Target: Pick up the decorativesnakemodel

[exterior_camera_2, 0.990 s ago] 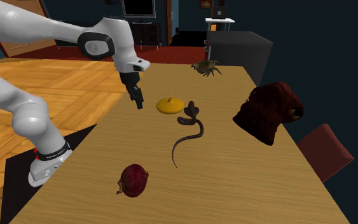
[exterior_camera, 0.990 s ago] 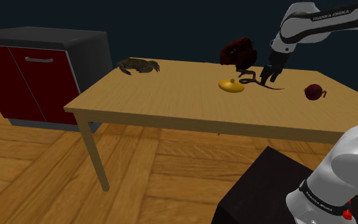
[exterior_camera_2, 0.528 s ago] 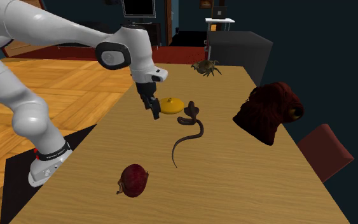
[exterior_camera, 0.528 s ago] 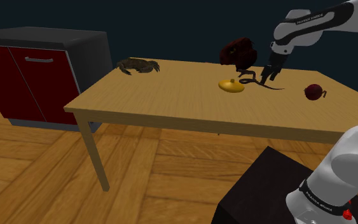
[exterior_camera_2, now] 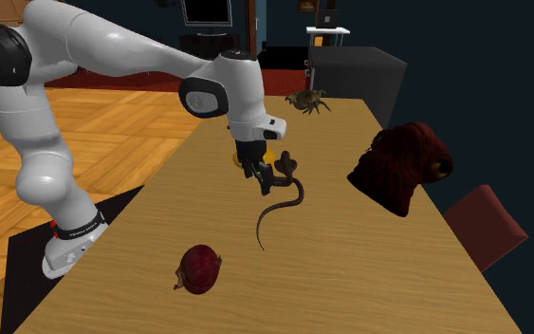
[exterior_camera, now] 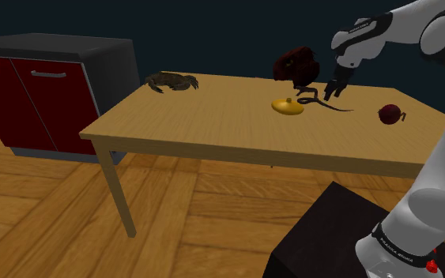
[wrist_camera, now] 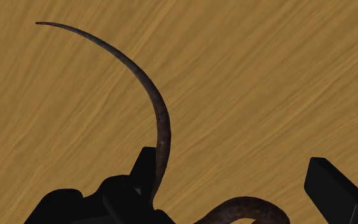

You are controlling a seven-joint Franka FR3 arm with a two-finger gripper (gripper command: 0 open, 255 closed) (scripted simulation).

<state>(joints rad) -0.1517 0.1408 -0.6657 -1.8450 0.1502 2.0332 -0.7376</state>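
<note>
Spread end effector (exterior_camera_2: 263, 177) above the snake model (exterior_camera_2: 287, 196), nothing gripped.

The dark brown snake model lay on the wooden desk (exterior_camera_2: 350, 275) at the centre of the second exterior view and right of centre in the shoulder view, beside a yellow domed piece (exterior_camera: 288, 106). In the wrist view the end effector's fingers (wrist_camera: 147, 170) stood apart, with a coil of the rough, mottled body between them untouched and the tail tapering away in a thin arc. Likely risks were these: the slim, rounded body could slip from closing pads or swing if pinched off-centre, too deep a descent would strike the grained desk, and sideways drift could nudge the yellow piece.
</note>
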